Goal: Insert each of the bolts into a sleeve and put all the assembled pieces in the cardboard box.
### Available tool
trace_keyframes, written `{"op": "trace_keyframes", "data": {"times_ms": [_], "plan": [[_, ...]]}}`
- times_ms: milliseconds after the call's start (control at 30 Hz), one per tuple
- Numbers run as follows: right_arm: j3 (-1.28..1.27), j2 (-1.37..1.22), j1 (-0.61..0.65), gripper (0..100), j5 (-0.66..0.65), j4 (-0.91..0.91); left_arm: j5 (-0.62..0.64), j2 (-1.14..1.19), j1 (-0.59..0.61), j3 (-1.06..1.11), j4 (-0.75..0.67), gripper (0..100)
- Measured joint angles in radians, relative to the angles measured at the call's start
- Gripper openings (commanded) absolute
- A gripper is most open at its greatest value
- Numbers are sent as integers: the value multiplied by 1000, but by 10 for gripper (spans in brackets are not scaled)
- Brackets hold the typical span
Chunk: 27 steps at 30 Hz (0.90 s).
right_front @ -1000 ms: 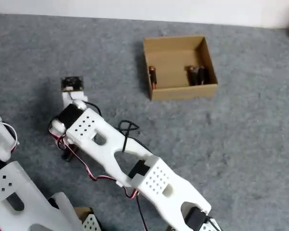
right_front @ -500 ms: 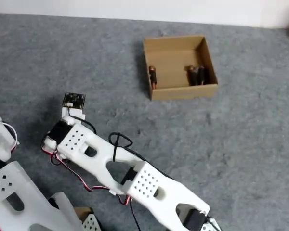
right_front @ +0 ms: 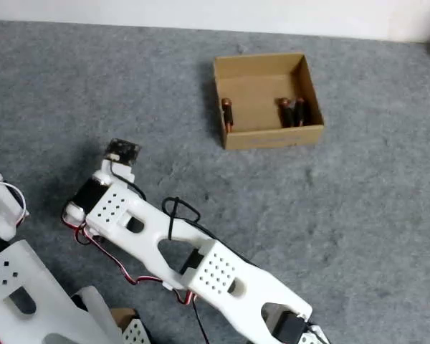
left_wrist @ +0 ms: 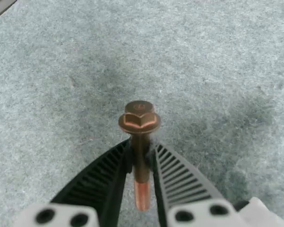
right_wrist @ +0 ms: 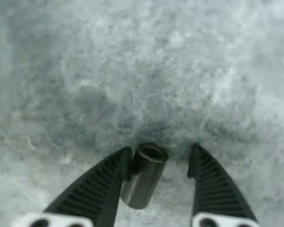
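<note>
My left gripper is shut on the shank of a copper bolt, held with its hex head away from the wrist, above the grey carpet. My right gripper is open and down at the carpet. A dark metal sleeve lies between its fingers, resting against one finger with a gap to the other. In the high view the right arm stretches across to the left, covering its gripper. The cardboard box at the back holds three assembled pieces, one at its left wall and two at its right.
Grey carpet covers the whole work surface. The left arm's white body fills the near left corner, close beside the right arm. Open carpet lies between the arms and the box.
The right arm has drawn back toward the near side, and its wrist has swung slightly to the right. The box and its pieces have not moved.
</note>
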<state>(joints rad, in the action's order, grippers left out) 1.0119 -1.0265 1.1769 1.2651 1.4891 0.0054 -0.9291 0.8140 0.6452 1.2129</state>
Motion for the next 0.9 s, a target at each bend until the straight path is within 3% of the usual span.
{"op": "trace_keyframes", "data": {"times_ms": [167, 733, 900], "plan": [[-5, 0, -2, 0, 23, 23, 0, 0, 0, -9, 0, 5], [-3, -8, -12, 10, 11, 29, 0, 0, 0, -9, 0, 5], [157, -12, -15, 11, 8, 137, 0, 0, 0, -9, 0, 5]]}}
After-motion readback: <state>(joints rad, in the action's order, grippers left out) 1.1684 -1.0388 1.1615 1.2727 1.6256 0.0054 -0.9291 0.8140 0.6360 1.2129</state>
